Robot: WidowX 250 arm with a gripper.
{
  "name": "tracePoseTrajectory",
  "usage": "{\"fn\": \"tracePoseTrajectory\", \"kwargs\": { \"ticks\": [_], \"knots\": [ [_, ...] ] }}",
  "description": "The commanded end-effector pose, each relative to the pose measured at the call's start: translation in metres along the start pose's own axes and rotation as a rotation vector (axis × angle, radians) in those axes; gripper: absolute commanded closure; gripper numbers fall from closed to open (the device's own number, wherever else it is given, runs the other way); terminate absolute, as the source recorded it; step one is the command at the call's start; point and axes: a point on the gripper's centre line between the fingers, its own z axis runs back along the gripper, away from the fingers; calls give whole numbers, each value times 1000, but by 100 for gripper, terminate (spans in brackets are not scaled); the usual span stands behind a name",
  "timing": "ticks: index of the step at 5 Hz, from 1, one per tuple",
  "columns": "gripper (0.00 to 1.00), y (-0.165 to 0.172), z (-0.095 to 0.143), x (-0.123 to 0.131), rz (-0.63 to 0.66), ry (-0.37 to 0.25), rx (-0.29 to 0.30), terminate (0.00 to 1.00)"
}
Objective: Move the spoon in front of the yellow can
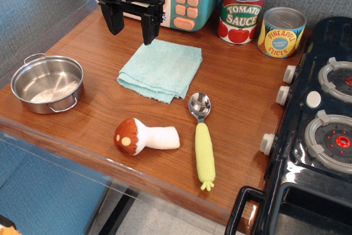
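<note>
Spoon (202,138) near table edge, claw (132,24) well apart, open

Spoon (203,141): shiny silver bowl, pale yellow-green handle. Pineapple can (281,32): yellow label, blue oval. Tomato sauce can (240,12): red, green band. Folded cloth (161,69): light teal. Toy mushroom (145,136): brown cap, cream spots, white stem. Gripper (132,26): black.

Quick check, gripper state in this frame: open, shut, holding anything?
Gripper: open, fingers spread, holding nothing, poised above the back of the table near the folded cloth; the spoon lies untouched.
</note>
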Motion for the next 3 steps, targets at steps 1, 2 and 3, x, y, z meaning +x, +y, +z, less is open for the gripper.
{"fn": "tracePoseTrajectory", "kwargs": {
  "ticks": [1, 2, 3],
  "knots": [
    [0, 0, 0, 0, 0, 0, 0, 0],
    [0, -39, 12, -12, -56, -6, -63, 0],
    [0, -87, 24, -35, -141, -4, -107, 0]
  ]
}}
